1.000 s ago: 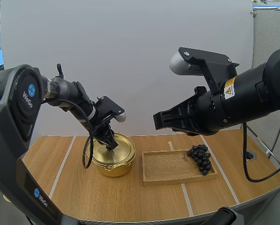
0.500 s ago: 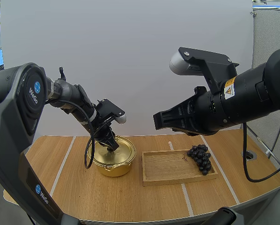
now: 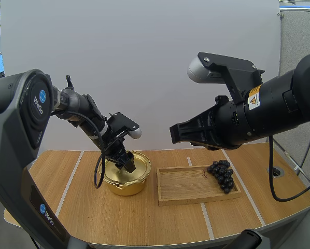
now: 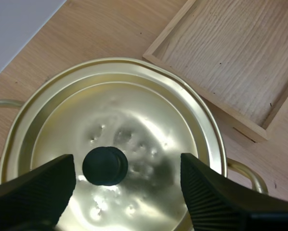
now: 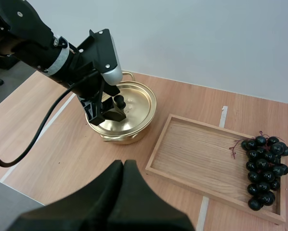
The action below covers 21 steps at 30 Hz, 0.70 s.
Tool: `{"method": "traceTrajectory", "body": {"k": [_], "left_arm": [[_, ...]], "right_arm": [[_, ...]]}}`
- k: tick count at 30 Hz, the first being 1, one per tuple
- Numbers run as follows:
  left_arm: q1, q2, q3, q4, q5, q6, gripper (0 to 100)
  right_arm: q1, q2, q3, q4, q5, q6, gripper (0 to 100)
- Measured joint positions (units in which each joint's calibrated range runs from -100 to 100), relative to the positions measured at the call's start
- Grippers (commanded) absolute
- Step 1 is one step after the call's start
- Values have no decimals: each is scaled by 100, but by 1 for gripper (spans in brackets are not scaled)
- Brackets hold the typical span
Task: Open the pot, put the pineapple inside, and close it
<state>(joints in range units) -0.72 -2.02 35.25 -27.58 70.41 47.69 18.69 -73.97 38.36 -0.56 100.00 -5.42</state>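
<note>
Left gripper (image 4: pixel 127 166), wide open and empty, has just released the lid (image 4: pixel 149 125), straddling its knob (image 4: pixel 104 165), ready to withdraw; right gripper (image 5: pixel 123 168) closed, empty.

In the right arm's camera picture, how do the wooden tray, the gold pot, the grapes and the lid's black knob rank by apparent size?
1. wooden tray, clearly largest
2. gold pot
3. grapes, close behind the pot, so that order is unsure
4. black knob, by far smallest
</note>
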Motion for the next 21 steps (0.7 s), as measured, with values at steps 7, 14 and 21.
{"method": "traceTrajectory", "body": {"k": [7,14,21], "left_arm": [[0,-244,-148,0,392,-10,100],[0,-1356,-1141,0,1645,-158,100],[0,-2957,-2285,0,2756,-306,100]], "right_arm": [[0,0,0,0,0,0,0],[0,0,0,0,0,0,0],[0,0,0,0,0,0,0]]}}
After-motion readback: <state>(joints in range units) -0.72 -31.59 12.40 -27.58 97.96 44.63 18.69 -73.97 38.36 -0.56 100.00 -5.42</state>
